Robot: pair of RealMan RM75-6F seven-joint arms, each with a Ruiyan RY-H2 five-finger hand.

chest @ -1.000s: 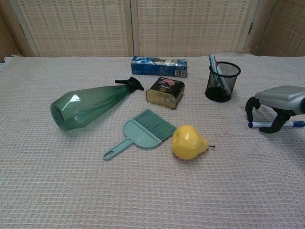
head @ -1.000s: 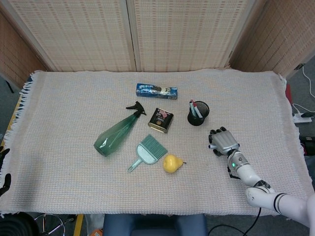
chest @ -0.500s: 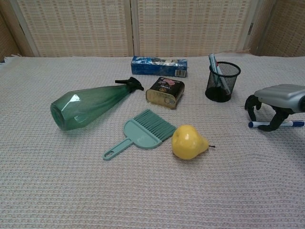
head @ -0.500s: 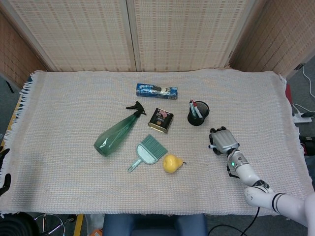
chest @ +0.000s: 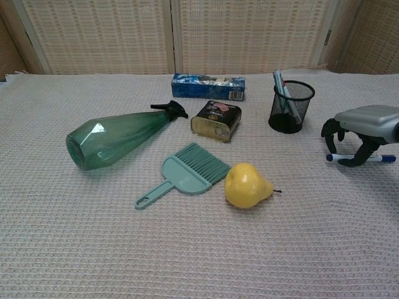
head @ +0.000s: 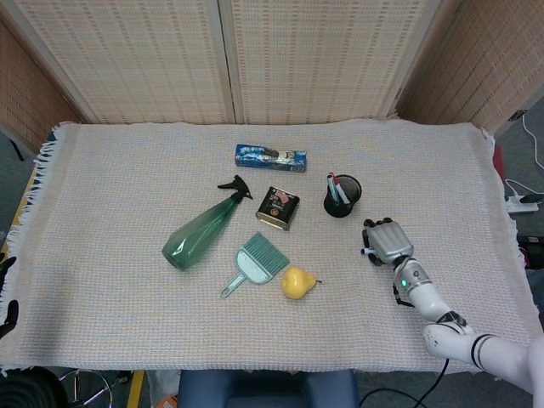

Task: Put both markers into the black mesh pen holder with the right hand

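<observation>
Right hand [chest: 365, 128] curled over white blue-capped marker [chest: 360, 158], grip unclear, other marker upright in black mesh holder [chest: 291, 107]

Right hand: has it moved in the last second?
Yes. The right hand has risen slightly with the blue marker, nearer the pen holder.

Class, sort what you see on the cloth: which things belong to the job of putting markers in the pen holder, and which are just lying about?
Belongs to the job:
black mesh pen holder
marker already in it
blue-capped marker under the right hand

Just lying about:
green spray bottle
teal brush
yellow pear
tin
blue box
</observation>
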